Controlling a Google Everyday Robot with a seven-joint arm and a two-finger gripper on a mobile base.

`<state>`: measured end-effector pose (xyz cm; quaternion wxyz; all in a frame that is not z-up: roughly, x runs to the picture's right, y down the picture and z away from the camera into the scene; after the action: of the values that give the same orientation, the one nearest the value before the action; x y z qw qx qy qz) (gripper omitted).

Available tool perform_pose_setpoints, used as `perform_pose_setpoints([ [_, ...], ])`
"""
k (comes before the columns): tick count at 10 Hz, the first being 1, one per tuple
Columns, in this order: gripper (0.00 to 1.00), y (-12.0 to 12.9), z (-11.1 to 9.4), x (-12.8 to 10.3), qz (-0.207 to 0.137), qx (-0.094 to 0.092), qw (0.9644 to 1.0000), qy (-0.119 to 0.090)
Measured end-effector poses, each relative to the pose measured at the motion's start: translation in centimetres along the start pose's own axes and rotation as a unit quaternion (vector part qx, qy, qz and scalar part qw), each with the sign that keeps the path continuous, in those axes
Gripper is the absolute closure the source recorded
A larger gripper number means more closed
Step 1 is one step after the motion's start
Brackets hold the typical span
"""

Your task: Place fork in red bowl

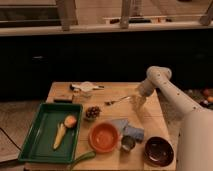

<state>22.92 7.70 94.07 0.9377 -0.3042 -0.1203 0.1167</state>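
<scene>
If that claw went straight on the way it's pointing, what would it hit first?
The claw points down, just over the right end of the silver fork. It would probably meet that end of the fork first, or else the wooden table right beside it; depth is hard to judge here.

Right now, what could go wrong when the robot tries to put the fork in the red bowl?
The fork is slim and looks flat on the table, with the end effector at its handle end, so it might slip or get pushed away. On the way to the red bowl, it could bump the blue cloth or the small cup beside it.
</scene>
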Motion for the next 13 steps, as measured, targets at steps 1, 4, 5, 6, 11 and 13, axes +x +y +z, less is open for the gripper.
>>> perform_pose_setpoints([
  [1, 0.20, -0.1, 0.1, 0.1, 0.002, -0.001, 1.0000, -0.002],
  [4, 0.20, -0.2, 0.6, 0.5, 0.009, -0.009, 0.9999, -0.006],
  [5, 0.20, -0.3, 0.8, 0.6, 0.011, -0.011, 0.9998, -0.008],
  [6, 0.20, -0.4, 0.9, 0.7, 0.012, -0.012, 0.9998, -0.008],
  [11, 0.20, -0.7, 1.4, 1.3, 0.023, -0.021, 0.9995, -0.010],
  [13, 0.20, -0.7, 1.6, 1.5, 0.027, -0.027, 0.9992, -0.009],
])
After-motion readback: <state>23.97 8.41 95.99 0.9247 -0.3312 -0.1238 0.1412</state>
